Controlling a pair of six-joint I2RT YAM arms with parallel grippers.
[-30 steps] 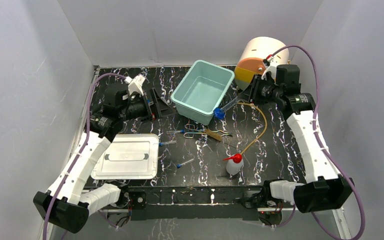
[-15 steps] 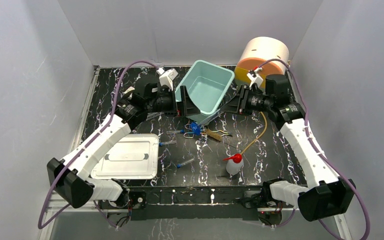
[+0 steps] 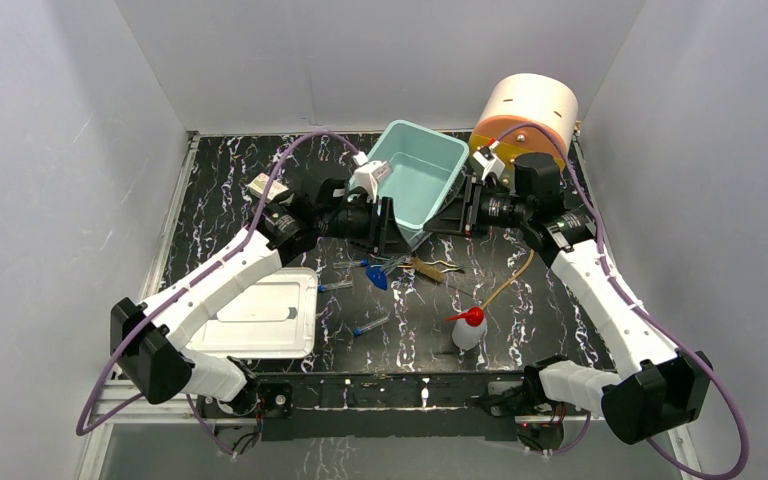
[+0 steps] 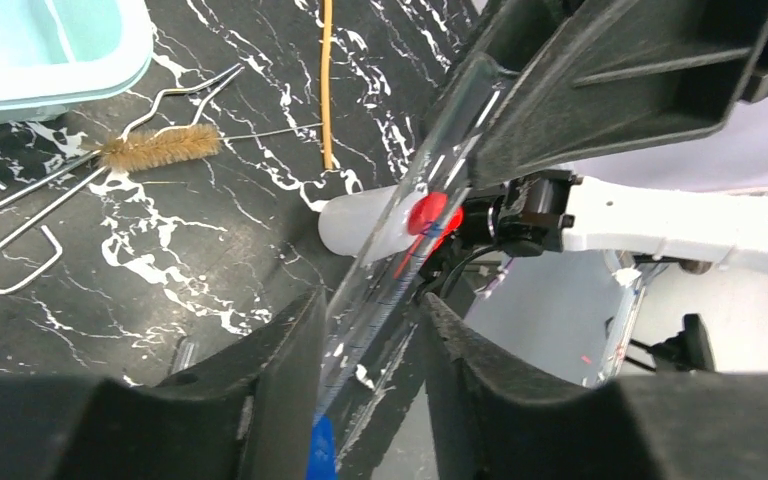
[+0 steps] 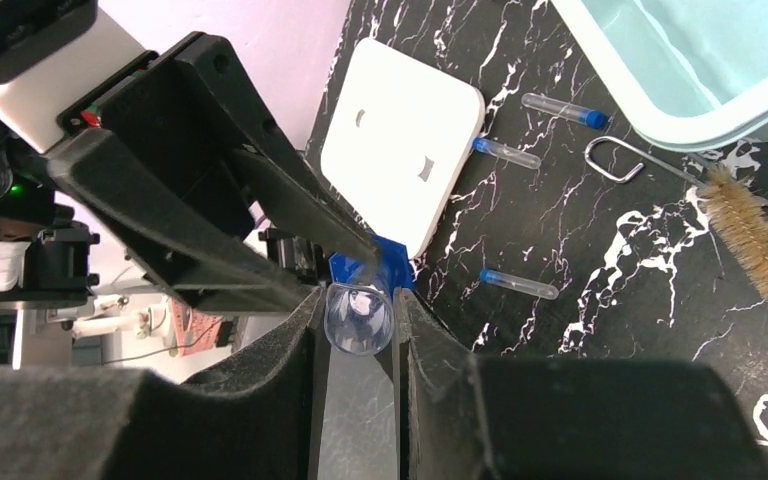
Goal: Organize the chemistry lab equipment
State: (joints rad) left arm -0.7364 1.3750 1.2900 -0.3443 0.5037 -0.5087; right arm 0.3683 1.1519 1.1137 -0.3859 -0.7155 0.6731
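Nearest the arm bases, a flat white lid lies at the left of the black marbled bench, and the clear red-nozzled wash bottle stands upright right of centre. Just beyond, three thin blue-capped tubes lie scattered to the right of the lid, near a wire-handled brush; the tan rubber tubing curves across the bench to the right of the brush. Above these, at mid-bench, both arms meet on a large clear tube, which is held off the bench and tilted, its blue cap at the lower, nearer end. The right gripper has its fingers clenched on the end of the tube opposite the cap. The left gripper straddles the tube near the cap, one finger on each side; whether those fingers press on it cannot be told. Farther back, a teal bin sits just behind the two grippers, and a white-and-orange drum stands at the far right corner.
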